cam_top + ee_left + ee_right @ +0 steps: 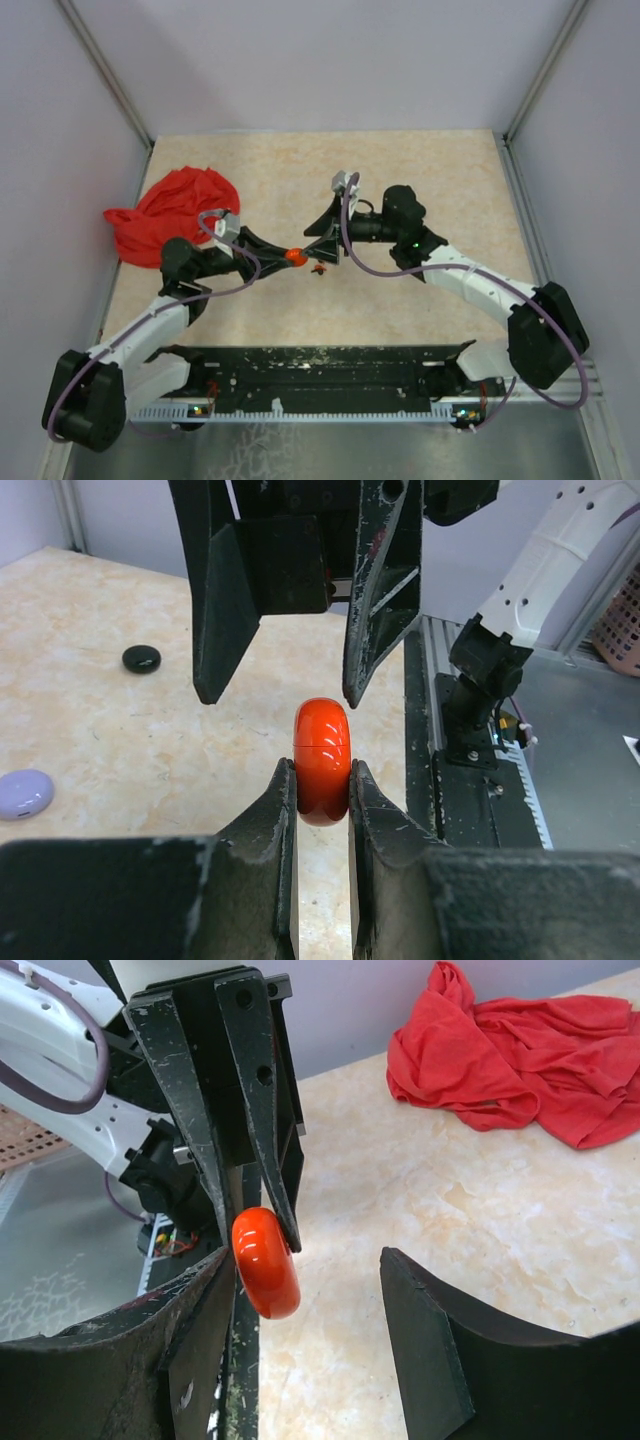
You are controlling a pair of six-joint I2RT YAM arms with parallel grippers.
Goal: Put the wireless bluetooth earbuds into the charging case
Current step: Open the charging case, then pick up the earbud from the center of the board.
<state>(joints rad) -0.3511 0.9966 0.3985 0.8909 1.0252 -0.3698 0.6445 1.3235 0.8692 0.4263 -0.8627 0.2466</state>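
Earbuds [318, 267] — too small to make out.

no readable text, labels, brands or numbers anywhere

Bright, even, diffuse light comes from above. Shadows on the desk [400, 180] are faint and soft-edged. The glossy orange case [321, 760] carries white glare streaks. The top view is coarse; the wrist views are sharper, softening toward their bottom edges.

left arm [150, 325] and right arm [480, 285] are white shells with chunky black joints, a purple cable [372, 268] running along each. left pincer [322, 770] and right pincer [305, 1260] are just scuffed matte black wedges.
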